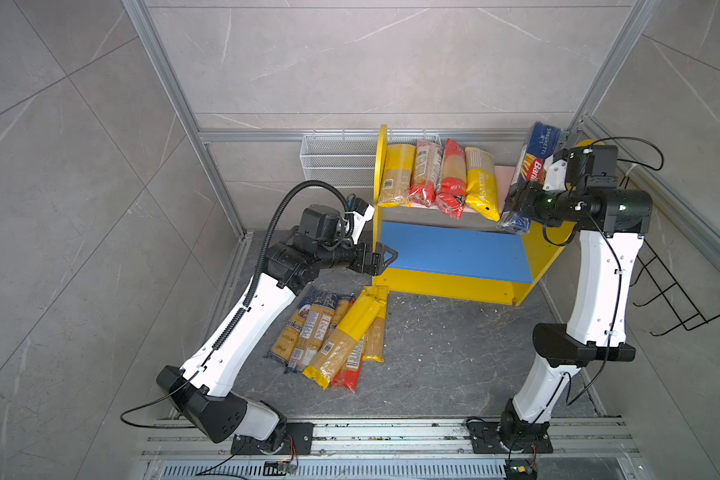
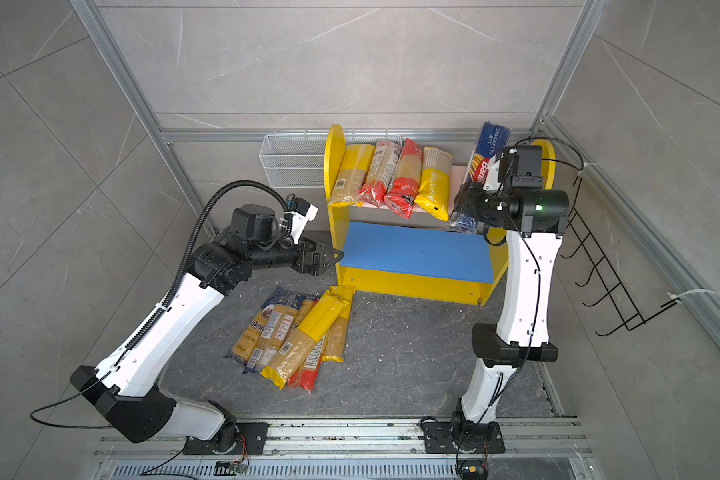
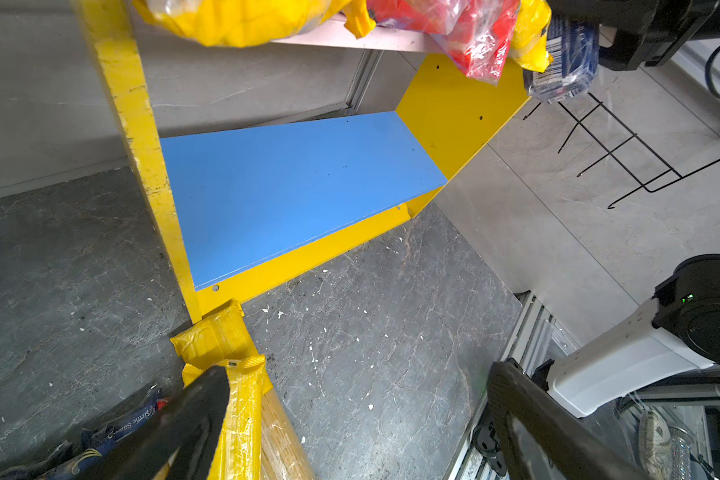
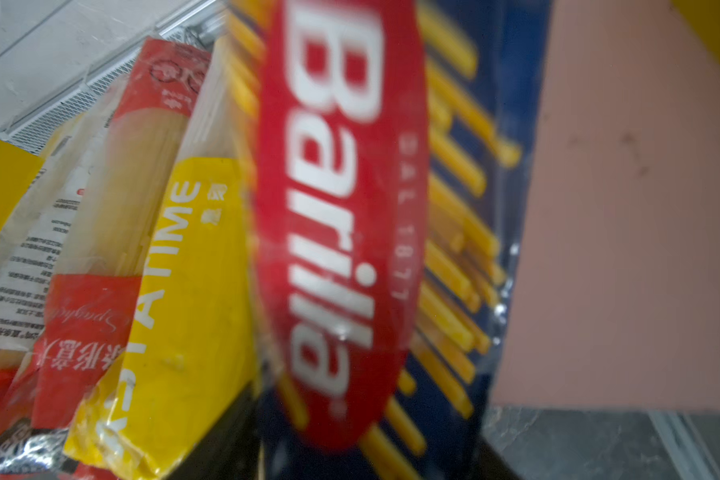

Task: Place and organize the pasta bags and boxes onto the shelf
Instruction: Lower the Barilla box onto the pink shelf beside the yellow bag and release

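Nearest: dark blue packet (image 4: 350,228), glossy film, red oval label, printed yellow strands, is filling the right wrist view, blurred. In both top views it is leaning steeply at the 3 o'clock end of the pink upper board (image 1: 504,174). The right gripper (image 1: 515,201) is sitting around its lower part; whether the jaws are clamping cannot be told.

Four crinkled packets (image 1: 439,178), yellow and red with clear windows, are lying side by side at its 9 o'clock, overhanging the board's front.

The shelf (image 1: 433,286) is showing yellow panels and a smooth blue lower board (image 1: 454,249).

The left gripper (image 1: 385,257) is hovering at the shelf's 9 o'clock panel, jaws spread wide, holding nothing.

The floor pile (image 1: 333,332) is lying at the shelf's 7 o'clock on veined grey stone.

A white mesh basket (image 1: 333,162) is standing at 10 o'clock, and a black wire rack (image 1: 682,299) is hanging at 3 o'clock.
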Controlling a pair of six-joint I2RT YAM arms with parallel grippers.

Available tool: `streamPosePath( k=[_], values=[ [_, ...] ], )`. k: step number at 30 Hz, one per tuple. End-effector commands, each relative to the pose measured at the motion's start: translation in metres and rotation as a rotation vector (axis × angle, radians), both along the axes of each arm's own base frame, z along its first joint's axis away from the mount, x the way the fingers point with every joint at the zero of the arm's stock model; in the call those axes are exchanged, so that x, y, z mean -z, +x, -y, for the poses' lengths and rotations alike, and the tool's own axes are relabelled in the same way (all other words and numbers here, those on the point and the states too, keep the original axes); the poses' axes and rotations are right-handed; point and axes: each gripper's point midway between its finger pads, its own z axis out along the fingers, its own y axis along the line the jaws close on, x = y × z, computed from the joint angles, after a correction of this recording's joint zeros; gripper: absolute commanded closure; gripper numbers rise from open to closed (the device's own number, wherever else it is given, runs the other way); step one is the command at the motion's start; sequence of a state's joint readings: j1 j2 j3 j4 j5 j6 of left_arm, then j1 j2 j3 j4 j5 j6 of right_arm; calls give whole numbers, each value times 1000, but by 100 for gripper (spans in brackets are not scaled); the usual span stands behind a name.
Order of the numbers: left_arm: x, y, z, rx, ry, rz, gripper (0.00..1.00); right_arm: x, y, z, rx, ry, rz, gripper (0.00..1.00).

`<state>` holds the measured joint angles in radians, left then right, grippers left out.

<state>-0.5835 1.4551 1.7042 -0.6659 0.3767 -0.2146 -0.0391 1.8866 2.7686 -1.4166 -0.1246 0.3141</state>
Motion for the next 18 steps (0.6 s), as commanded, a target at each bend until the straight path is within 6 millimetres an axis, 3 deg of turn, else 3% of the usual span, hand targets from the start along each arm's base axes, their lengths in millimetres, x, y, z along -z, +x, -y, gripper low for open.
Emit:
streamPosePath(
  k=[1, 7, 18],
  values=[
    [-22, 3, 1, 22, -31, 64, 0, -26, 13, -3, -25, 13, 119, 16],
    [-22, 7, 0, 20, -40, 55, 0, -15, 17, 0, -19, 25, 82, 10],
    [-23, 5, 0, 24, -58, 44, 0, -17, -5, 12, 11, -17, 61, 6]
  ],
)
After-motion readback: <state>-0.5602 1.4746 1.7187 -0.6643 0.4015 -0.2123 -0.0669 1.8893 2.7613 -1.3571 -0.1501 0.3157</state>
